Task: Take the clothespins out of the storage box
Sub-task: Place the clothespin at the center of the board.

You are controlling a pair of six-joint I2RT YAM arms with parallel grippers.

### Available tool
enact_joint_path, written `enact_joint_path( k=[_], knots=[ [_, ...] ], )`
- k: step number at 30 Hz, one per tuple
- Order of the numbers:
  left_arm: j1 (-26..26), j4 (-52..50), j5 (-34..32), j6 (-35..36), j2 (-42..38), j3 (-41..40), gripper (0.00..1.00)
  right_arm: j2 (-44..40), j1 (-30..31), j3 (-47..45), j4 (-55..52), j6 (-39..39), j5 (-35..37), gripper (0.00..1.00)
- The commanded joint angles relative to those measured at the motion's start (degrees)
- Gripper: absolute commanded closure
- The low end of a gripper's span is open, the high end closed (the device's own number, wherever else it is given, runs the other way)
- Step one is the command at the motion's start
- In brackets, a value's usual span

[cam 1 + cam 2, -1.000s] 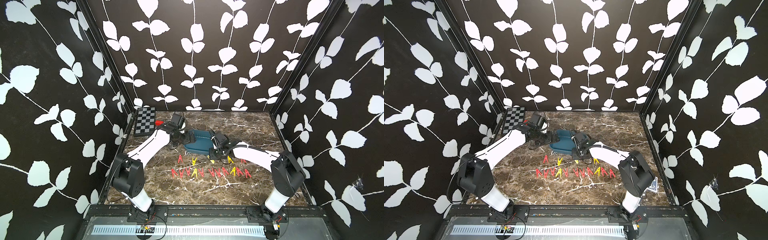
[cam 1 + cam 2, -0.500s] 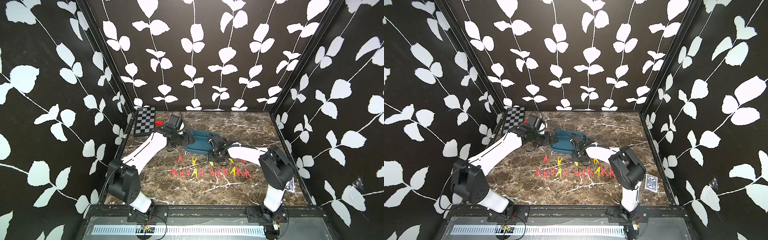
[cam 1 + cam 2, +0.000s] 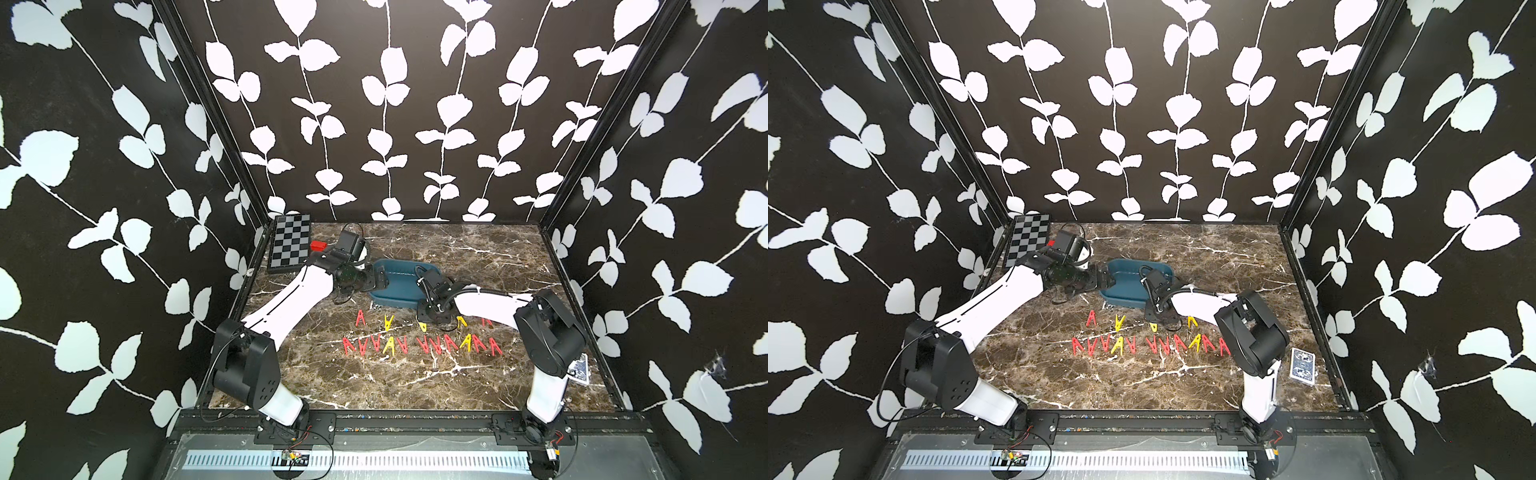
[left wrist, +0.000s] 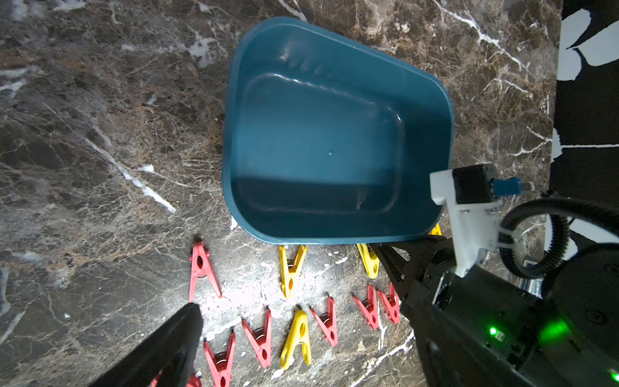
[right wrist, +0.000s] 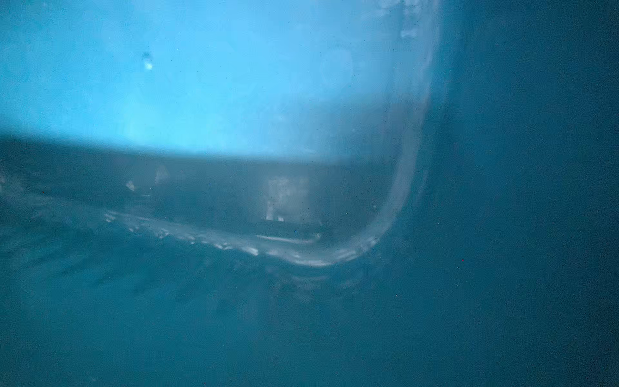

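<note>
Right gripper (image 3: 424,320), grip unclear, has eased down onto a yellow clothespin (image 4: 368,264) beside the empty storage box (image 4: 318,134); other clothespins (image 3: 419,345) line the surface (image 3: 415,386), left gripper (image 3: 380,279) spread wide, so the task looks nearly done

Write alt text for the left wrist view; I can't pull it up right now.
An empty teal storage box sits on a brown marble table. Red and yellow clothespins lie in rows on the table beside it, none inside. The right arm reaches in at one corner of the box.
</note>
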Motion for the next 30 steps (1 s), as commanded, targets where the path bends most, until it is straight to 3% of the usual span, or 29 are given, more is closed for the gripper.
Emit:
enact_joint_path(
  k=[1,6,16,23,25,30],
  knots=[
    [0.23,-1.01,-0.69,0.20,-1.59,-0.67,0.01,0.13,-0.25,0.75,0.18,0.64,1.32,0.82],
    [0.18,-1.10,-1.29,1.08,-0.39,0.37,0.01,-2.37,-0.35,0.61,-0.52,-0.11,1.68,0.74],
    [0.22,-2.49,-2.53,5.85,7.41,6.19,0.01,-12.47,-1.29,-2.46,-0.26,-4.22,2.20,0.34],
    [0.18,-3.12,-5.48,8.94,14.94,11.30,0.21,-19.61,-2.47,-4.30,-0.34,-6.00,2.54,0.17],
    [0.31,-3.10,-7.17,10.13,16.38,12.40,0.26,-20.95,-2.89,-4.54,-0.04,-6.46,2.25,0.01],
    [0.47,-4.39,-11.42,12.96,20.42,15.60,0.34,-22.58,-4.05,-3.77,0.07,-7.61,0.73,0.01]
  ],
)
